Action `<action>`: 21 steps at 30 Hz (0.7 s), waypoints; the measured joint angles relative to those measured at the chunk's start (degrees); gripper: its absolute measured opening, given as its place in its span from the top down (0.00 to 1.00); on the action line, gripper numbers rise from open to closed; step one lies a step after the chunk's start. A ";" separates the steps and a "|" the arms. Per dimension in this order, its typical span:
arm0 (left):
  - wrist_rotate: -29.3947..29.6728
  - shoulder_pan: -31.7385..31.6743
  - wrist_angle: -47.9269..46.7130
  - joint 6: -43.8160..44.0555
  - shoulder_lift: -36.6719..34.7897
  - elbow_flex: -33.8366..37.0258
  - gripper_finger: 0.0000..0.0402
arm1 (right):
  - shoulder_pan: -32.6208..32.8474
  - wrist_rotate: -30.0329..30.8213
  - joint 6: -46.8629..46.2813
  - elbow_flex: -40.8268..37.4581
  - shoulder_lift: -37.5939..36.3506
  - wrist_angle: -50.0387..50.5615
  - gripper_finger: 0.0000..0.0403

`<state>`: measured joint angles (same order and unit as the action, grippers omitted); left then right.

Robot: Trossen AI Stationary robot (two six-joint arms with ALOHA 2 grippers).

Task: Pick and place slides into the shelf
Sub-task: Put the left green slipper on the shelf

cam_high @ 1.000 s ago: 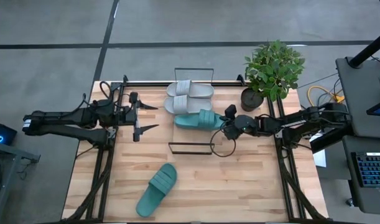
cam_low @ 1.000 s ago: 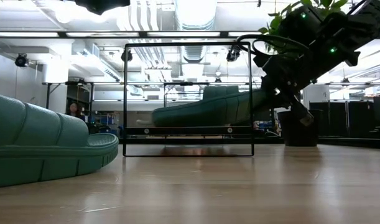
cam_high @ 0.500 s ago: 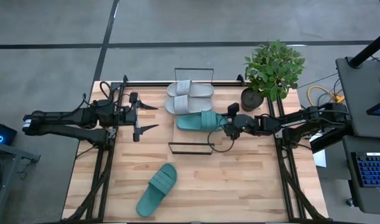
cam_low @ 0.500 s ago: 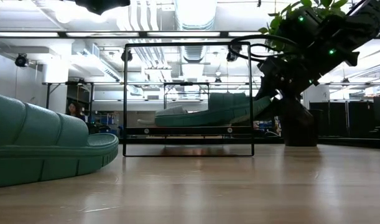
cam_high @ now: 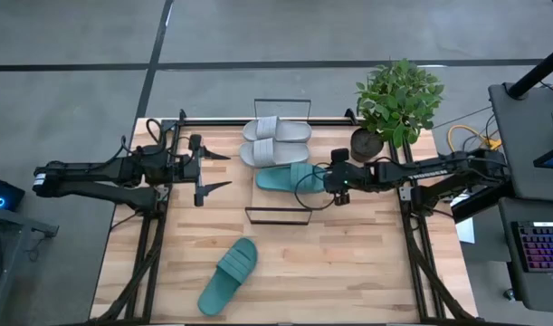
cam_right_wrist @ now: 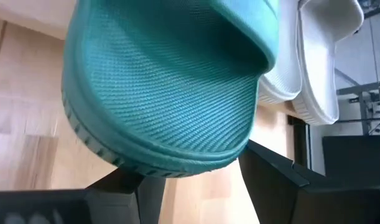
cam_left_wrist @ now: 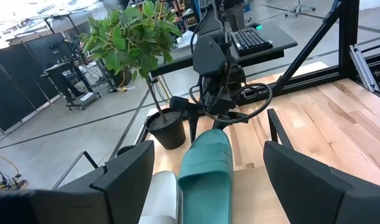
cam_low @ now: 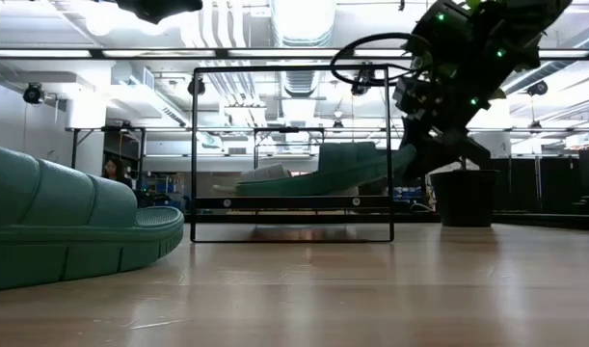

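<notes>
Right tool (cam_high: 328,178), fingers spread, sits at the toe of a teal slide (cam_high: 288,177) on the shelf (cam_high: 279,215).

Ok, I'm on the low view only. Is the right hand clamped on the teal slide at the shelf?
Observer: No. In the right wrist view its fingers stand apart on either side of the teal slide, at one end; the right hand is open.
Operator: What else is on the shelf?
Observer: The high view shows two grey slides side by side on the shelf, with the teal one next to them.
Operator: Left hand?
Observer: Open, waiting over the table to the left of the shelf, nothing in it.
</notes>
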<state>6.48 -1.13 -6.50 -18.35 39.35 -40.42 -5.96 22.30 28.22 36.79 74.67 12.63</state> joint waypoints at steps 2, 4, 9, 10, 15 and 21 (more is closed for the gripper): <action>0.00 0.00 -0.02 0.02 0.00 0.00 0.29 | 0.00 0.01 -0.08 1.56 0.00 3.83 0.53; 0.00 0.00 -0.02 0.02 0.00 0.02 0.29 | 0.00 0.01 -2.00 3.31 0.00 8.41 0.53; -0.02 0.00 -0.03 0.02 -0.23 0.00 0.29 | 0.00 0.03 -7.28 6.34 0.00 16.20 0.54; -0.02 0.02 -0.07 0.02 -0.35 0.02 0.29 | 0.02 0.03 -7.88 6.78 0.00 17.47 0.54; -0.02 0.02 -0.11 0.02 -0.26 0.00 0.29 | 0.02 0.03 -8.46 8.38 0.00 20.59 0.54; -0.02 0.02 -0.05 0.07 0.06 0.00 0.29 | 0.04 -0.10 -7.75 10.01 -0.02 18.09 0.55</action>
<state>6.46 -1.10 -6.55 -18.28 39.41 -40.42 -5.91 22.20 20.47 46.81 74.65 30.72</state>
